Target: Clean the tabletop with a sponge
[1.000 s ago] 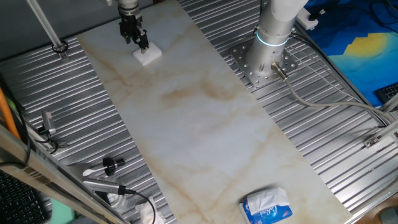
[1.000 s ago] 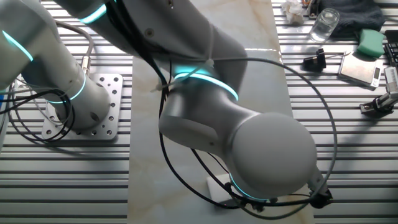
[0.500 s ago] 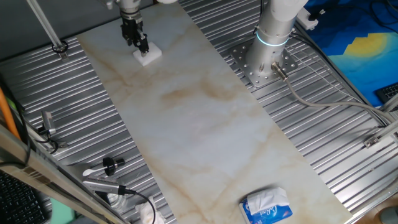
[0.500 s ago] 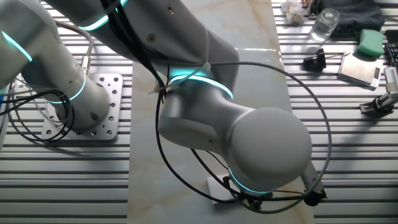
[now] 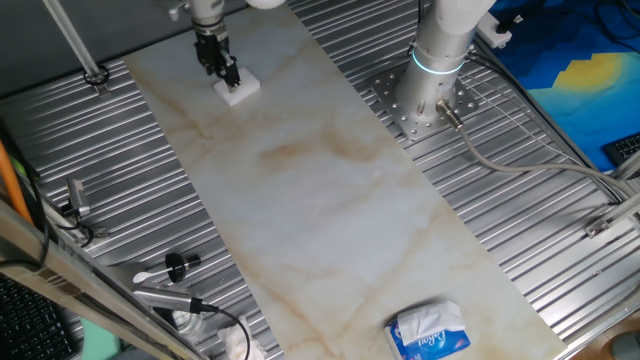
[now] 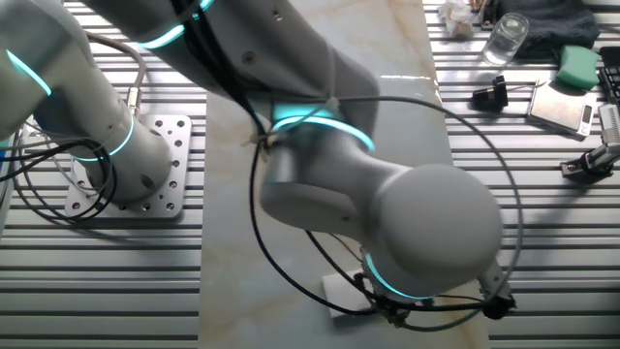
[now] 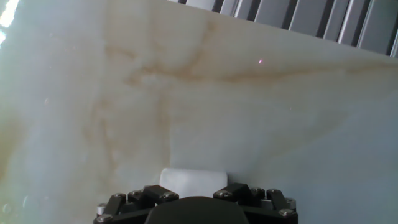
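Note:
The tabletop [image 5: 330, 190] is a long off-white marble slab with tan veins; it also fills the hand view [image 7: 199, 93]. The sponge [image 5: 238, 89] is a small white block at the slab's far end. My gripper [image 5: 228, 74] is shut on the sponge and presses it to the slab. In the hand view the sponge [image 7: 193, 179] sits between the black fingers [image 7: 149, 194]. In the other fixed view the arm hides most of the sponge [image 6: 341, 292], and the gripper [image 6: 373, 302] is at the slab's far end.
Ribbed grey metal [image 5: 520, 230] flanks the slab. A blue-and-white tissue pack [image 5: 430, 332] lies at the slab's near end. The arm's base [image 5: 425, 95] stands to the right. A white cloth wad [image 5: 240, 345], black parts [image 5: 178, 265], a glass [image 6: 506, 39] and a green sponge [image 6: 576, 64] lie off the slab.
The gripper with the sponge has stayed nearly still.

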Tool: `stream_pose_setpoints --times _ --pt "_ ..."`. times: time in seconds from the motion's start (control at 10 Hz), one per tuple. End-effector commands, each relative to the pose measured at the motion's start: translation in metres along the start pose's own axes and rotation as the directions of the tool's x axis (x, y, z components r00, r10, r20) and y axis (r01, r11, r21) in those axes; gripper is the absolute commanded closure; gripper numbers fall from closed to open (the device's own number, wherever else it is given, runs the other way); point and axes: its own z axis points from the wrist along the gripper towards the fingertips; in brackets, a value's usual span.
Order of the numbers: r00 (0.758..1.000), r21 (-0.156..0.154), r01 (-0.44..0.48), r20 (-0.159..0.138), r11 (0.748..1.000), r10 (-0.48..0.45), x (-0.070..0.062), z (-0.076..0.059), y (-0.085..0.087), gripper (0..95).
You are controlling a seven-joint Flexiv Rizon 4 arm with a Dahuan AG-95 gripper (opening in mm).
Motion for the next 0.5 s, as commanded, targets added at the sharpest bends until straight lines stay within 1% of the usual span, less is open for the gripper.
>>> stream_pose_setpoints --times 0.1,0.3,0.5 --pt "1.000 0.001 -0.016 -0.006 1.000 0.016 0.0043 0.0005 0.0022 19.0" --pt "0.999 -0.003 -0.026 -0.020 1.000 0.026 0.0051 0.0007 0.0028 19.0" --pt "1.000 -0.003 -0.026 -0.018 1.000 0.026 0.0055 0.0008 0.0031 19.0"
